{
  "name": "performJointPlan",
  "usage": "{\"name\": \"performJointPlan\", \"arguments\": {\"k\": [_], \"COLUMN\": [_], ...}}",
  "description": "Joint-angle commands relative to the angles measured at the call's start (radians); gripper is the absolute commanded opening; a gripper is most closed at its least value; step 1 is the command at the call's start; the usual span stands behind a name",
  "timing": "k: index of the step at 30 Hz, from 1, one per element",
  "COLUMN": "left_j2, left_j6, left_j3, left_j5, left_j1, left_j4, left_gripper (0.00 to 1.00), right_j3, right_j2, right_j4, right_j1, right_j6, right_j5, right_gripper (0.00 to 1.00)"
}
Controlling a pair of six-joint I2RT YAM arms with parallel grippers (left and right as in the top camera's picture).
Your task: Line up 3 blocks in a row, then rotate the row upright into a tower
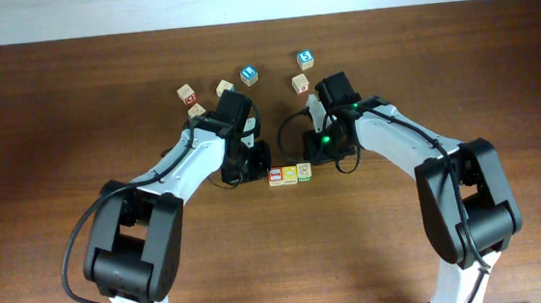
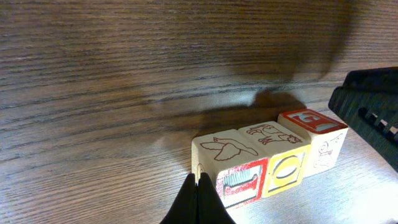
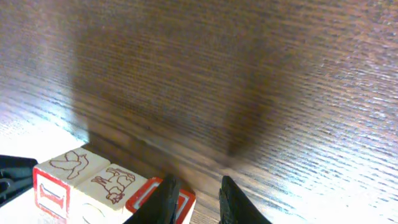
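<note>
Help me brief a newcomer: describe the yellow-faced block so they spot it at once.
On the brown table, three cubes sit in a row near the centre. It is the middle cube, yellow-faced, flanked by a red-bordered cube and a green-marked cube.

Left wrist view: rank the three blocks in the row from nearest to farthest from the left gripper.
1. Red-bordered block: near end of the row, just beyond the shut left gripper.
2. Yellow-faced block: middle of the row.
3. End block, showing a red face: far end of the row.
</note>
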State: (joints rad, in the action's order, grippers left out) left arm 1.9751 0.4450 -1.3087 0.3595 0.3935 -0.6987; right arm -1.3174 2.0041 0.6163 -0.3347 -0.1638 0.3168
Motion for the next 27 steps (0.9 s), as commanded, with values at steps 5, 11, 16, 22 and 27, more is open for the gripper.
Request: {"name": "performJointPlan", "arguments": {"k": [5,11,16,22,27], "left_j2": [0.007,0.007,0.007,0.007,0.007], "left_j6": [-0.016,-0.016,-0.016,-0.016,-0.016], "left_j3": [0.003,0.003,0.003,0.003,0.003], "left_j5": [0.0,0.0,0.0,0.0,0.0], "left_j1": [0.003,0.003,0.003,0.003,0.003], "left_j4": [-0.002,-0.002,-0.002,-0.003,-0.008], "left_gripper": [0.0,0.0,0.0,0.0,0.0], "right_j3": [-0.006,-0.006,-0.006,-0.006,-0.007], "right_j2": [0.015,0.015,0.015,0.015,0.014], "right_j4": [0.004,0.008,0.016,0.024,-0.001], "right_j1": [-0.006,-0.006,-0.006,-0.006,-0.006], "right_j6": [0.03,0.06,0.06,0.064,0.063], "right_j5": [0.021,0.05,0.05,0.05,0.051], "right_gripper": [0.24,0.24,0.24,0.24,0.25]}}
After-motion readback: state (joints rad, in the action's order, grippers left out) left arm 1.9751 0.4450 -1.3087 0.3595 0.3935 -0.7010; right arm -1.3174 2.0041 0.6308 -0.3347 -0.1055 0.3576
